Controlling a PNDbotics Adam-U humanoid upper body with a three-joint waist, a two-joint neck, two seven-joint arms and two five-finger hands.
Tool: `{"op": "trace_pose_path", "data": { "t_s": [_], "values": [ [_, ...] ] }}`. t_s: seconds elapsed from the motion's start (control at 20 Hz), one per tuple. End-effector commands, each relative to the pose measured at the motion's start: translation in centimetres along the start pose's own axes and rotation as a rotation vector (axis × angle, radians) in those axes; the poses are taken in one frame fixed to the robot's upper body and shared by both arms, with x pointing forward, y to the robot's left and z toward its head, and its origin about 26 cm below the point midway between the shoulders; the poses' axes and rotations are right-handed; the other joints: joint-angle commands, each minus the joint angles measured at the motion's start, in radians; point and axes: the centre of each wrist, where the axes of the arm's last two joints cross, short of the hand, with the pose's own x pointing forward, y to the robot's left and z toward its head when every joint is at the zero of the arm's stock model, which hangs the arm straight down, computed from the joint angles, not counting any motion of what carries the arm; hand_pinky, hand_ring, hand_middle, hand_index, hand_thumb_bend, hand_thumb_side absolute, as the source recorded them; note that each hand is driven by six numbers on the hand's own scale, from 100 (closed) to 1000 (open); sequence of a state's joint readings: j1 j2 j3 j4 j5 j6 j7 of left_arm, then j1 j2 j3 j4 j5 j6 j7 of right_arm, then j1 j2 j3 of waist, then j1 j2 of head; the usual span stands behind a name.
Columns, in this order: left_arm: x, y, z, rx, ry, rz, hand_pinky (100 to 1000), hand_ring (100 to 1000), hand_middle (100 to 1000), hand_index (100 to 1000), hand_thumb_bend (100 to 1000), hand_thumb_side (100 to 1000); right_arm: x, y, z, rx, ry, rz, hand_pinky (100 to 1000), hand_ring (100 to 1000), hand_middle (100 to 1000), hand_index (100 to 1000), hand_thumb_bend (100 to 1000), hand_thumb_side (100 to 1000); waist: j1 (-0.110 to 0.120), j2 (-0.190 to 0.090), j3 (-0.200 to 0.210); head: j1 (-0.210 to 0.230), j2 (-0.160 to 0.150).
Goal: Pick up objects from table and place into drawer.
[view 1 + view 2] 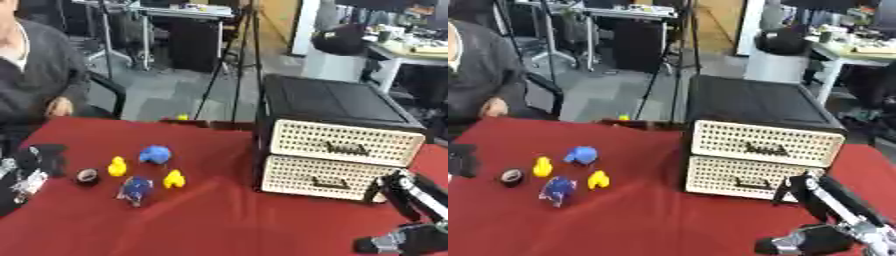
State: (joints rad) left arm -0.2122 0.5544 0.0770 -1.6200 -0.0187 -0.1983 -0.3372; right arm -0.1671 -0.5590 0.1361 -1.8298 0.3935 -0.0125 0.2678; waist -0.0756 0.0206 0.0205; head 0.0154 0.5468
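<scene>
Several small objects lie on the red table (210,220) at the left: a blue rounded toy (155,154), a yellow duck-like toy (117,166), another yellow toy (174,179), a dark blue toy (136,189) and a small dark ring (86,175). The drawer unit (337,150) stands at the right, black with two cream perforated drawers, both closed. My right hand (404,192) is in front of the lower drawer's right end, fingers bent, holding nothing. My left hand (35,167) shows at the left edge, open, apart from the toys.
A person sits at the table's far left corner, not touching the toys. A small yellow thing (182,117) lies at the table's far edge. A tripod, desks and chairs stand behind the table.
</scene>
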Motion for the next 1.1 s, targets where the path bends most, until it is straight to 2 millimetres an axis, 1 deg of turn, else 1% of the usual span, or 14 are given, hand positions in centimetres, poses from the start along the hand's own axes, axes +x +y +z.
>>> {"op": "trace_pose_path", "data": {
  "t_s": [0.05,0.3,0.4,0.45,0.5,0.65,0.7,0.75,0.85,0.9,0.95,1.1],
  "values": [
    [0.5,1.0,-0.1,-0.003,-0.011,-0.039,665,605,626,845,100,727,0.4,-0.9,0.0,-0.012,-0.017,0.033,100,100,100,543,1000,584,0.006,-0.007,-0.001,-0.001,-0.009],
    [0.4,1.4,-0.1,0.0,-0.003,-0.063,666,607,628,845,100,712,0.4,-0.9,0.0,-0.012,-0.017,0.034,100,100,100,543,1000,585,0.007,-0.007,-0.003,-0.002,-0.007],
    [0.4,2.0,-0.2,0.0,-0.001,-0.097,669,613,634,846,100,685,0.4,-1.0,0.1,-0.011,-0.016,0.036,100,100,100,543,1000,585,0.007,-0.007,-0.005,-0.002,-0.007],
    [0.5,2.6,-0.4,-0.005,-0.003,-0.132,673,620,645,850,100,660,0.4,-1.0,0.1,-0.01,-0.017,0.037,100,100,100,543,1000,585,0.008,-0.008,-0.007,-0.001,-0.006],
    [0.7,3.3,-0.7,-0.013,-0.003,-0.173,674,624,651,852,100,656,0.4,-1.0,0.1,-0.009,-0.017,0.038,100,100,100,543,1000,585,0.008,-0.008,-0.008,0.0,-0.005],
    [0.9,6.1,-1.8,-0.052,0.022,-0.315,680,655,689,851,100,593,0.5,-1.0,0.0,-0.006,-0.02,0.038,100,100,100,543,1000,584,0.009,-0.01,-0.015,0.005,-0.007],
    [0.9,7.0,-2.2,-0.067,0.032,-0.354,679,655,689,850,100,590,0.5,-1.0,0.0,-0.003,-0.02,0.038,100,100,100,543,1000,583,0.01,-0.01,-0.017,0.006,-0.007],
    [0.9,7.8,-2.6,-0.078,0.041,-0.387,674,656,688,844,100,549,0.5,-0.9,0.0,0.001,-0.02,0.037,100,100,100,543,1000,578,0.01,-0.011,-0.02,0.007,-0.006],
    [0.7,9.0,-3.6,-0.102,0.053,-0.44,665,653,686,842,100,511,0.5,-0.8,0.0,0.008,-0.022,0.038,100,100,100,543,1000,578,0.011,-0.011,-0.025,0.011,-0.003],
    [0.5,9.3,-4.1,-0.116,0.057,-0.459,663,650,685,840,100,522,0.5,-0.8,0.0,0.01,-0.024,0.038,100,100,100,543,1000,579,0.012,-0.011,-0.028,0.013,-0.001],
    [0.2,9.4,-4.6,-0.135,0.062,-0.469,658,645,682,839,100,553,0.6,-0.8,-0.1,0.012,-0.027,0.038,100,100,100,543,1000,580,0.012,-0.012,-0.032,0.014,0.001],
    [-0.8,9.3,-6.1,-0.199,0.072,-0.478,650,641,682,836,100,543,0.7,-0.7,-0.2,0.022,-0.035,0.036,100,100,100,542,1000,576,0.012,-0.015,-0.043,0.014,0.004]
  ]
}}
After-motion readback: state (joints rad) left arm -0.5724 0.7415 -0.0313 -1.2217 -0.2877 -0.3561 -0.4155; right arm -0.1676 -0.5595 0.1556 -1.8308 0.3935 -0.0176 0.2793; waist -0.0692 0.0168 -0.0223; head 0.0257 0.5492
